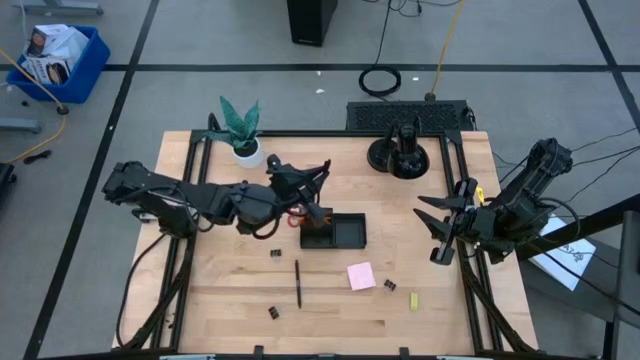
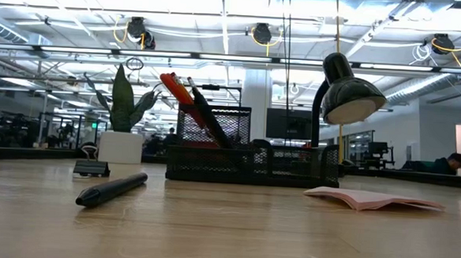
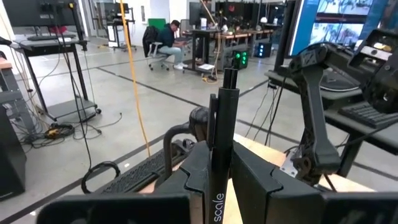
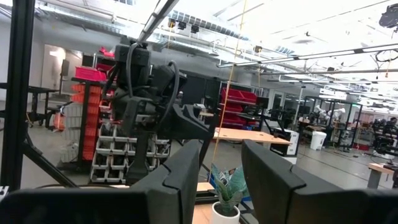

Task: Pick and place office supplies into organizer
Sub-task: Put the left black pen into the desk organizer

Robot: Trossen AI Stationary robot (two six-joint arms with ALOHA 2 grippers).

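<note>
Loose pen (image 2: 111, 189): nearest the low camera, a matte black rounded stick lying flat on the surface (image 1: 330, 300); from above it lies in front of the organizer (image 1: 333, 232).
Surface: pale wood planks with visible grain, inside a black metal frame.
Organizer: low black rectangular tray of wire mesh at mid-surface; its taller cup end holds red-handled scissors (image 2: 179, 91) and dark pens leaning at a slant.
Left pincer (image 1: 312, 190): just behind the organizer's cup end, closed on a slim black pen (image 3: 222, 134), which stands upright between the two blocky dark fingers (image 3: 194, 175) in the wrist view.
Right pincer (image 1: 437, 230): at the surface's right edge, well apart from the organizer, its flat dark fingers (image 4: 186, 171) parted with nothing between them.
Pad (image 1: 361, 276): pink square of paper, flat, in front of and to the right of the organizer; in the low view its top sheets curl slightly.
Clips (image 1: 273, 252): tiny black pieces scattered around the loose pen and beside the pad.
Yellow-green piece (image 1: 414, 300): small block near the front right, just past one clip.
Plant (image 1: 242, 128): stiff pointed green leaves in a white round pot, at the back left.
Lamp (image 1: 400, 152): round black base at the back, domed glossy shade seen in the low view.
</note>
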